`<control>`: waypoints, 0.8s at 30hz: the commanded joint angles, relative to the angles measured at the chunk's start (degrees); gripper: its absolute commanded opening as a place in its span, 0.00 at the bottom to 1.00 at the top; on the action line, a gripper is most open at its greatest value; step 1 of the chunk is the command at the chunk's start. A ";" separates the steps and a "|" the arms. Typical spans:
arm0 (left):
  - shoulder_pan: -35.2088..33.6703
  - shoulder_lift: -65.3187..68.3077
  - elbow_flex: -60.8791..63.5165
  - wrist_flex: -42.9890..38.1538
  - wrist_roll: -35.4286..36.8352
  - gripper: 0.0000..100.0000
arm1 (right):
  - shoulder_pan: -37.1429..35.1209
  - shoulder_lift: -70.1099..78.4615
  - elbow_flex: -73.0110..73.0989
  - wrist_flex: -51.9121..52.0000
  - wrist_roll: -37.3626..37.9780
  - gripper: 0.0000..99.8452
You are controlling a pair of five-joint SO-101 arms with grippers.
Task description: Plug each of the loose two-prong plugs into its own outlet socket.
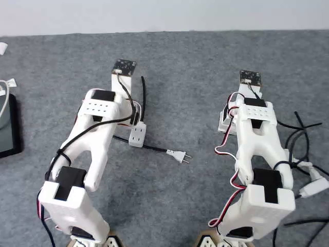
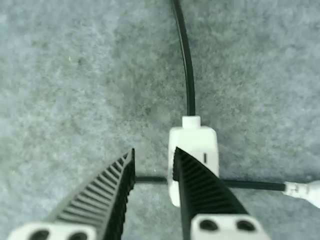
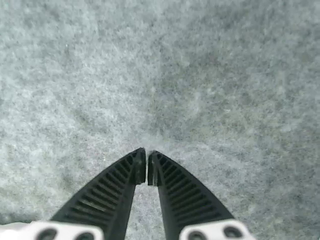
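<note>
Grey felt table (image 1: 205, 67). Small white two-prong plug (image 1: 180, 155) on a black cord is lying loose near centre. Just far-left of it, the boxy white outlet block (image 1: 137, 135) is sitting against the left gripper (image 2: 152, 167), whose ribbed black fingers (image 2: 200, 190) are slightly parted, pinching nothing. Right gripper (image 3: 146, 167) is hovering over bare felt, tips pressed together.

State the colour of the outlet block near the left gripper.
The outlet block is white, its cord black; best seen in the left wrist view.
</note>
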 commanded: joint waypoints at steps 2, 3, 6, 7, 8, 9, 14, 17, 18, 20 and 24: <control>1.85 -0.97 -2.07 2.99 5.63 0.12 | -0.40 -0.66 -2.46 -1.10 0.79 0.01; 2.02 -0.97 -1.36 2.64 6.59 0.13 | -0.40 -0.66 -2.46 -1.10 0.79 0.01; 3.69 -0.97 1.98 -0.44 7.21 0.13 | -0.40 -0.66 -2.46 -1.10 0.79 0.01; 4.22 -0.97 3.21 -1.85 7.12 0.13 | -0.40 -0.66 -2.46 -1.10 0.79 0.01; 4.75 -0.97 4.26 -3.08 6.33 0.13 | -0.40 -0.66 -2.46 -1.10 0.79 0.01; 5.27 -0.88 5.14 -4.04 5.45 0.14 | -0.40 -0.66 -2.46 -1.10 0.79 0.01; 5.10 -0.35 7.78 -6.42 5.01 0.25 | -0.40 -0.66 -2.46 -1.10 0.79 0.01; 4.66 -0.35 8.48 -6.15 5.27 0.27 | -0.40 -0.66 -2.37 -1.10 0.79 0.01; 4.48 -0.35 8.48 -6.07 5.80 0.27 | -0.40 -0.66 -2.37 -1.10 0.79 0.01; 4.13 -0.35 8.48 -6.07 6.42 0.27 | -0.40 -0.66 -2.37 -1.10 0.79 0.01; 4.13 -0.35 9.19 -6.15 6.51 0.27 | -0.40 -0.66 -2.37 -1.10 0.79 0.01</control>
